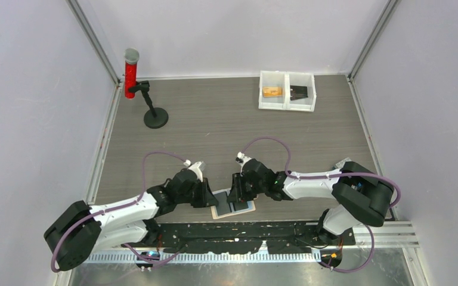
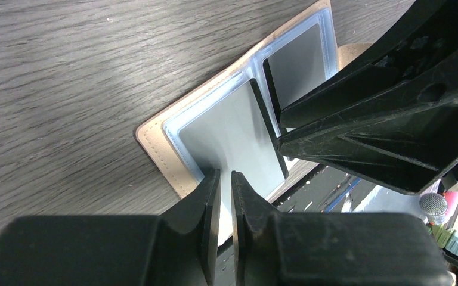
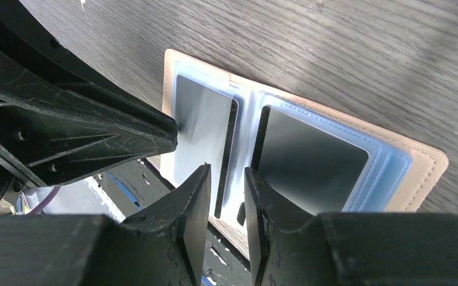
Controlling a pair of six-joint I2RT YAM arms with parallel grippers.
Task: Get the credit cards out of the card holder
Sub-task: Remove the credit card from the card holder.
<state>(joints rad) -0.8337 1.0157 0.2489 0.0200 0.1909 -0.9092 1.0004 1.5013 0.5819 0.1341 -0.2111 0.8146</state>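
Note:
The tan card holder (image 1: 234, 207) lies open and flat at the table's front edge, its grey-blue pockets facing up. In the left wrist view the holder (image 2: 155, 143) shows two dark grey credit cards (image 2: 232, 128) (image 2: 298, 62), one in each pocket. My left gripper (image 2: 225, 174) has its jaws almost together, and its tips rest on the near pocket with nothing between them. My right gripper (image 3: 226, 170) is a little open, and its tips straddle the inner edge of the left card (image 3: 203, 128), next to the right card (image 3: 310, 155). Both grippers (image 1: 212, 196) (image 1: 237, 193) meet over the holder.
A white two-compartment bin (image 1: 286, 90) at the back holds an orange-tan block (image 1: 271, 92) and a dark item. A red cylinder (image 1: 131, 74) and a black stand (image 1: 155, 116) are at the back left. The black base rail (image 1: 244, 229) runs just beyond the table's front edge.

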